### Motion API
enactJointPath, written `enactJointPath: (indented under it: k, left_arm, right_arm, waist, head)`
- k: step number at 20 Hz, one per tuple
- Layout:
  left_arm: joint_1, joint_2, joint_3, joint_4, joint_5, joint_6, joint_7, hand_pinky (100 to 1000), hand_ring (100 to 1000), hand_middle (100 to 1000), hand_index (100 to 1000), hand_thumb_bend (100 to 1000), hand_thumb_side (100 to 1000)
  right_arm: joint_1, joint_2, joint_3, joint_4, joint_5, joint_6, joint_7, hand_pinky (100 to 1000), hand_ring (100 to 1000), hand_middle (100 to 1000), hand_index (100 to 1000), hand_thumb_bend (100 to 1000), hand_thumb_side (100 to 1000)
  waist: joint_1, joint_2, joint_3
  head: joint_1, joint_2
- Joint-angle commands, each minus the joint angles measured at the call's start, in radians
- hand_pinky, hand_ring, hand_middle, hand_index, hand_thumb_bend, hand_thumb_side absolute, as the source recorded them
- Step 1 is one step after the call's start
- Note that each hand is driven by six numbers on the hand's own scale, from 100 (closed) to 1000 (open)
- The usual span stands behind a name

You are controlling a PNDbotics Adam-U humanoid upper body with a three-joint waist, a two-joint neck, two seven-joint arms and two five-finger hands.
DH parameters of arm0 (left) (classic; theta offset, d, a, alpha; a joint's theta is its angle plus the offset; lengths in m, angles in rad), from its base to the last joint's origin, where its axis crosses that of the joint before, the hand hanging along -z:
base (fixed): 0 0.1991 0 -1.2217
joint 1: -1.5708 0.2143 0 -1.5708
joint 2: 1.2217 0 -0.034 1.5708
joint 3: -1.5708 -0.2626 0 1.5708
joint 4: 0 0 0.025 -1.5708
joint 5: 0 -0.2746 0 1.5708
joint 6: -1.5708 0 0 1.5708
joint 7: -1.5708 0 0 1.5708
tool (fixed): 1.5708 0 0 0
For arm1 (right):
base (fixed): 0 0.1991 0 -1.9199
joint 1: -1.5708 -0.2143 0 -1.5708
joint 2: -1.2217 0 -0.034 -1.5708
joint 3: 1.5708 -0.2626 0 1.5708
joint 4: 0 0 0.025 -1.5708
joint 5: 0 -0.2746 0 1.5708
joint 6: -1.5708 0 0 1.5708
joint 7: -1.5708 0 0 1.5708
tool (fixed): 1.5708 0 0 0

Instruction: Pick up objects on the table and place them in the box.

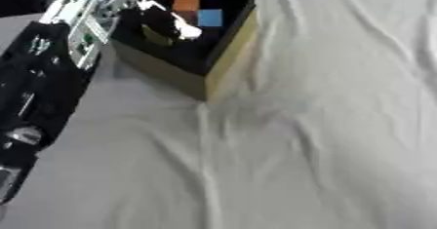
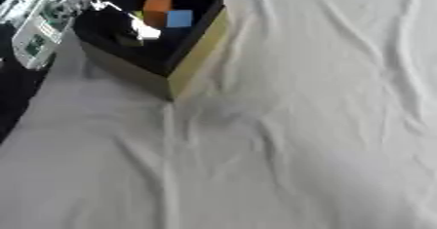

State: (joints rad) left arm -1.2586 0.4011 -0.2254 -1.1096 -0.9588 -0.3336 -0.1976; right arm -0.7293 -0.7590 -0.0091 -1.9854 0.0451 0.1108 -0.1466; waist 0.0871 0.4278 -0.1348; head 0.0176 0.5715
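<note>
We hold our left arm (image 1: 38,82) over the box (image 1: 224,52), its fingers hidden so we cannot tell their state, while an orange block (image 1: 186,2) and blue block (image 1: 210,17) lie inside; next we judge withdrawal.

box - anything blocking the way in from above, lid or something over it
Only our left gripper does, in part. The box is open at the top, no lid, with an orange block and a blue block already inside. The left arm runs beside its left wall.
</note>
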Motion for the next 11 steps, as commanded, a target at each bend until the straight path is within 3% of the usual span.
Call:
enactJointPath:
  k: [1,6,7,8,11]
  left_arm:
    - [-0.006,0.048,0.017,-0.068,0.057,0.01,0.027,691,775,763,817,525,593]
    - [0.056,0.122,0.035,-0.279,0.197,0.066,0.072,688,767,757,806,492,570]
    - [0.072,0.139,0.041,-0.329,0.227,0.082,0.083,690,767,757,803,460,628]
    - [0.091,0.159,0.05,-0.38,0.255,0.1,0.096,691,767,758,802,482,582]
    - [0.167,0.221,0.08,-0.542,0.347,0.16,0.148,692,766,766,815,437,657]
  right_arm:
    - [-0.005,-0.02,-0.018,-0.015,-0.008,0.002,-0.007,814,810,692,797,100,797]
    - [0.007,-0.026,-0.021,-0.015,-0.01,0.0,-0.016,814,810,693,797,100,793]
    - [0.008,-0.026,-0.022,-0.015,-0.01,0.0,-0.018,815,810,693,798,100,797]
    - [0.01,-0.027,-0.022,-0.015,-0.011,-0.001,-0.019,815,811,694,798,100,794]
    - [0.014,-0.029,-0.023,-0.015,-0.014,-0.007,-0.023,815,812,696,799,100,797]
  waist:
    - [-0.007,-0.037,0.006]
    - [-0.004,-0.051,0.025]
    - [-0.003,-0.054,0.028]
    - [-0.002,-0.056,0.032]
    - [0.0,-0.063,0.041]
  head:
    - [-0.011,0.013]
    - [-0.035,0.031]
    - [-0.041,0.033]
    - [-0.049,0.036]
    - [-0.07,0.044]
